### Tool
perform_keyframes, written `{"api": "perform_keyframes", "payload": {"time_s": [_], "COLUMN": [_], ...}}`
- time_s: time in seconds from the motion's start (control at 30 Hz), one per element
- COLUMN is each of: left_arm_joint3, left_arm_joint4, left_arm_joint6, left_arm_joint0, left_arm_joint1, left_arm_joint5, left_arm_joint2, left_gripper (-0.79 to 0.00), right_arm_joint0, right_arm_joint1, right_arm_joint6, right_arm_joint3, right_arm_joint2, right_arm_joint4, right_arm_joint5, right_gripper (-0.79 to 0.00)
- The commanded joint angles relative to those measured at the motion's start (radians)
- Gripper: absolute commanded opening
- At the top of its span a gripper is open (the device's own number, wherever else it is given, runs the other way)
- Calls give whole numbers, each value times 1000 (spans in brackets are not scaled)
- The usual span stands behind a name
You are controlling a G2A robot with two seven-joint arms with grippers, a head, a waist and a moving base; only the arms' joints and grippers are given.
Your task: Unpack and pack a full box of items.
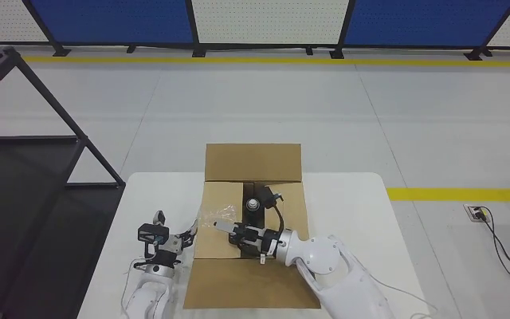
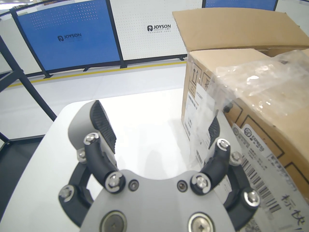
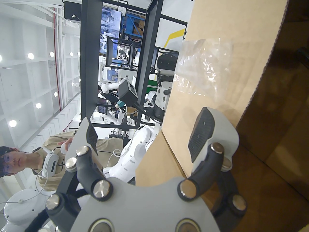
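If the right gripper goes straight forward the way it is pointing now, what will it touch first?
Most likely the clear plastic bag lying on the box flap, ahead of the open right gripper. Depth is unclear, so a finger may brush the cardboard first.

The right arm (image 1: 331,263) has glossy white shells and a black cable (image 1: 279,217) at its wrist. The left end effector (image 2: 157,119) and right end effector (image 3: 147,119) share pale grey plates (image 2: 154,194), black linkages (image 2: 99,160), silver screws (image 2: 200,182) and ribbed black pads (image 2: 103,124).
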Motion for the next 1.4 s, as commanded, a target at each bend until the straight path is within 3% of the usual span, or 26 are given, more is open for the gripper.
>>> {"api": "perform_keyframes", "payload": {"time_s": [0.0, 0.2, 0.23, 0.27, 0.3, 0.33, 1.37], "left_arm_joint3": [2, 15, 17, 20, 22, 24, 21], "left_arm_joint4": [1, 8, 11, 12, 13, 14, -22], "left_arm_joint6": [-3, -8, -6, -4, -1, 1, 67], "left_arm_joint0": [-5, -20, -22, -24, -25, -26, 13], "left_arm_joint1": [-3, -13, -14, -15, -16, -17, -33], "left_arm_joint5": [5, 13, 13, 13, 14, 14, -4], "left_arm_joint2": [4, 16, 17, 18, 18, 18, -50], "left_gripper": [0, 0, -148, -394, -536, -785, -785], "right_arm_joint0": [-2, -6, -6, -6, -6, -5, 43], "right_arm_joint1": [0, 1, 1, 1, 1, 1, -9], "right_arm_joint6": [-1, 0, 0, 1, 2, 2, 14], "right_arm_joint3": [0, 3, 3, 3, 3, 4, 54], "right_arm_joint2": [1, 6, 6, 7, 7, 8, -8], "right_arm_joint4": [0, 2, 2, 2, 2, 2, 6], "right_arm_joint5": [-1, 0, 0, -1, -1, -1, 9], "right_gripper": [0, 0, 0, 0, 0, 0, 0]}}
